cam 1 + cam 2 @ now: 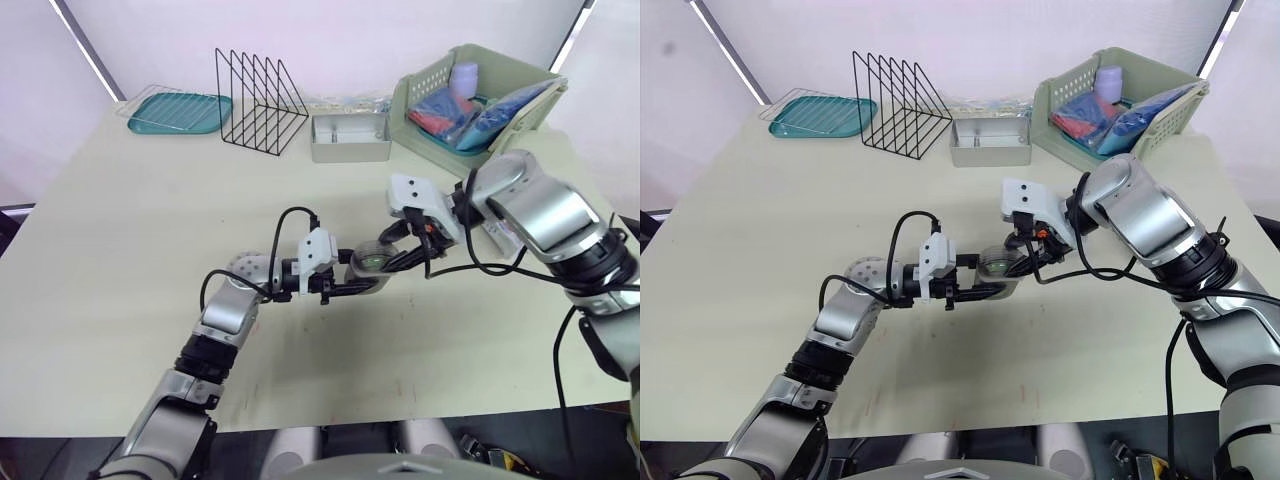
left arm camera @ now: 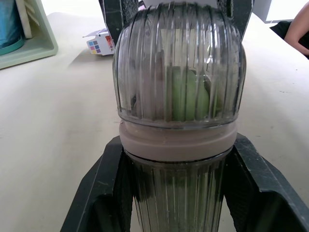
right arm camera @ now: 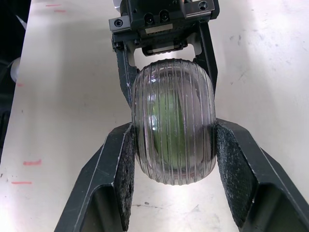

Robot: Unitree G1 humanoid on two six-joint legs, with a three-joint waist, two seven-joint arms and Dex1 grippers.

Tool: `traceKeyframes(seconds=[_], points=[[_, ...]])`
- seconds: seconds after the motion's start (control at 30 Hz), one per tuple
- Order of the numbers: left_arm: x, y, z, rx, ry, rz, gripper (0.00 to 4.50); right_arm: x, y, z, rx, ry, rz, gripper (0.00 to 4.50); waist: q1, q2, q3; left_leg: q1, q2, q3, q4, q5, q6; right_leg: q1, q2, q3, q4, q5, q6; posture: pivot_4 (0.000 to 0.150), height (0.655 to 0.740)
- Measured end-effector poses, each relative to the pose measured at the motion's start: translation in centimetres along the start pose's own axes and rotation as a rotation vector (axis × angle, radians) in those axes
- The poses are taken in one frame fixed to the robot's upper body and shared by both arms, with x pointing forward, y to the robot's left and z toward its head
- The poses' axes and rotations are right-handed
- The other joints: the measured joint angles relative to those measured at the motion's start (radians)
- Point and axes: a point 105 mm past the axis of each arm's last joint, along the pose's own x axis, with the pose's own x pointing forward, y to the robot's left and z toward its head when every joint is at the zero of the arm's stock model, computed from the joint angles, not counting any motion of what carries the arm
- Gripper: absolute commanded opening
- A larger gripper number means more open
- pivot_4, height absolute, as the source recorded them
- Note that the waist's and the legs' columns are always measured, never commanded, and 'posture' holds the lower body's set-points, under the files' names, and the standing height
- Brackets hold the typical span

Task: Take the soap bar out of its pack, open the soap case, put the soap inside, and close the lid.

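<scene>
A clear ribbed soap case (image 1: 372, 266) is held just above the table's middle, between both grippers. Its two halves meet at a pale ring (image 2: 177, 140), and a green soap bar (image 3: 166, 113) shows through the lid. My left gripper (image 1: 352, 284) is shut on one half of the case, coming in from the left. From the right, my right gripper (image 1: 396, 256) is shut on the other half, its black fingers (image 3: 120, 159) pressed against the sides. A small printed soap pack (image 2: 99, 43) lies on the table to the right of the case.
At the back right stands a green basket (image 1: 480, 100) full of packets. A grey metal tin (image 1: 350, 137), a black wire rack (image 1: 262, 100) and a teal tray (image 1: 180, 113) line the far edge. A person's arm (image 2: 299, 24) shows beyond the table.
</scene>
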Motion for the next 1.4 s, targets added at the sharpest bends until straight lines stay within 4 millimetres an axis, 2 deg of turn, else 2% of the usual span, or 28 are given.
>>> traceKeyframes(seconds=[0.5, 0.63, 0.73, 1.4], points=[[-0.3, 0.3, -0.2, -0.034, -0.04, 0.007, 1.9, -0.3, 0.1, 0.7, -0.045, -0.007, -0.04, 1.84, 0.003, 0.001, 0.001, -0.003, 0.0, -0.002, 0.0, 0.0, 0.0, -0.001, -0.001, -0.001, 0.0, 0.0, 0.0, 0.15, 0.74], [0.1, 0.2, 0.2, -0.009, -0.075, 0.005, 1.9, -0.8, 0.3, 0.9, -0.05, 0.012, -0.052, 1.84, 0.005, 0.001, 0.005, -0.009, 0.0, -0.002, 0.001, 0.0, 0.0, -0.007, -0.002, -0.001, -0.001, 0.0, 0.0, 0.15, 0.74], [0.3, 0.1, 0.4, 0.013, -0.098, 0.007, 1.9, -1.2, 0.5, 1.1, -0.049, 0.027, -0.054, 1.84, 0.006, 0.001, 0.005, -0.021, -0.001, -0.003, 0.004, 0.002, -0.003, -0.019, -0.003, -0.001, 0.002, 0.0, 0.0, 0.15, 0.74], [0.6, -0.6, -0.1, -0.027, -0.173, 0.045, 1.9, -1.0, 0.7, 1.3, -0.065, 0.066, -0.049, 1.84, 0.006, 0.002, 0.005, -0.021, -0.004, -0.003, 0.003, 0.0, 0.0, -0.019, -0.004, -0.001, 0.002, 0.0, 0.0, 0.15, 0.74]])
